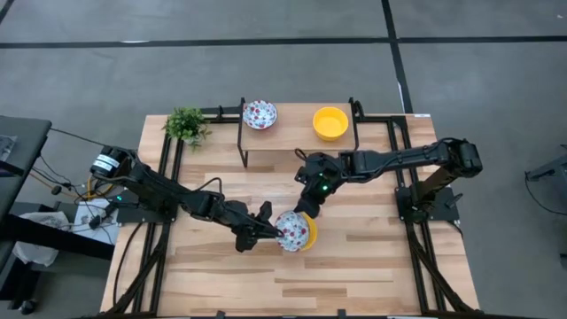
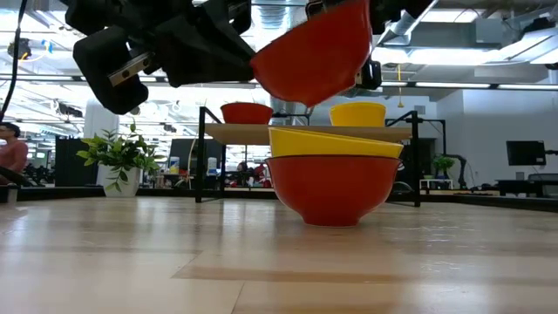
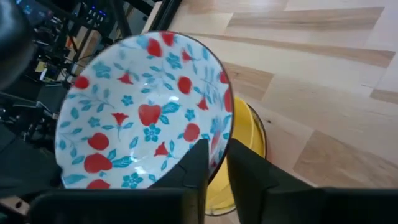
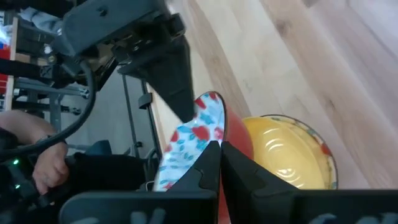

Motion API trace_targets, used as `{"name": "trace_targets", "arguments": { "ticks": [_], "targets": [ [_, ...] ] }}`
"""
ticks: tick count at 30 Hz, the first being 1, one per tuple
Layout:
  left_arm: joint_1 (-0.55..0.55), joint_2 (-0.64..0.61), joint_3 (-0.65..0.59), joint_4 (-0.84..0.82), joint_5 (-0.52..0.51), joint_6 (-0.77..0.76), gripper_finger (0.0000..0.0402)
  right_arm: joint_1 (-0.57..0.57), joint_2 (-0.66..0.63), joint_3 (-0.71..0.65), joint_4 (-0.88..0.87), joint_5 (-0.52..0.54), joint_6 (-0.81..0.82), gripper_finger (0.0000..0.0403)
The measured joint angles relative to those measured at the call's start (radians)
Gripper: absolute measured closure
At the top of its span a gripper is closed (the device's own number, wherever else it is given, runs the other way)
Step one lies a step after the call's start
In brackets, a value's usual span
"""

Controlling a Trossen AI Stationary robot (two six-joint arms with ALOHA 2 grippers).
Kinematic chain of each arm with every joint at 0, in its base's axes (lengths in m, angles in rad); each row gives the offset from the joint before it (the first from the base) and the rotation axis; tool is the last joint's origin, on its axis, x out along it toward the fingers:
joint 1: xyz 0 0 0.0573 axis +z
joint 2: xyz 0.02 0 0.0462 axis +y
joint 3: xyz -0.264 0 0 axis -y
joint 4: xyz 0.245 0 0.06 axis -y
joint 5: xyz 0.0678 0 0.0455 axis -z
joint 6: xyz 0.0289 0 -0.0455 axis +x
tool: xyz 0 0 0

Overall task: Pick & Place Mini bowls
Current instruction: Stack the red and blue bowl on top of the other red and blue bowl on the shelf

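A floral mini bowl, white inside with red and blue flowers and red outside, hangs tilted above a stack. The stack is a yellow mini bowl nested in another red-walled bowl, which stands on the table. My left gripper comes from the table's left and is shut on the tilted bowl. My right gripper comes from the far right and is shut on the same bowl. A second floral bowl and a second yellow bowl sit on a raised shelf at the far side. My left gripper pinches the floral bowl's rim, one finger inside the bowl and one on its red outer wall. It reaches in from the table's left. The bowl is lifted clear and tilted. My right gripper pinches another stretch of the same rim, one finger on the flowered inside and one on the red outside, coming from the far right side.
A small green potted plant stands at the far left corner. A black-framed shelf spans the far side of the table. Bare wood lies along the near edge. A person shows in the room behind.
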Motion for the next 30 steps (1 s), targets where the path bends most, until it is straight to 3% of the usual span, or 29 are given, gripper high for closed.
{"name": "trace_targets", "arguments": {
  "ticks": [4, 30],
  "targets": [
    [0.0, 0.0, 0.002, 0.017, 0.007, 0.005, 0.0389, -0.001, 0.0, 0.0, -0.003, 0.01, -0.002, 0.0402],
    [-0.005, -0.001, 0.001, 0.017, -0.074, 0.016, 0.0394, -0.029, 0.0, 0.0, -0.005, 0.002, -0.014, 0.0403]
  ]
}}
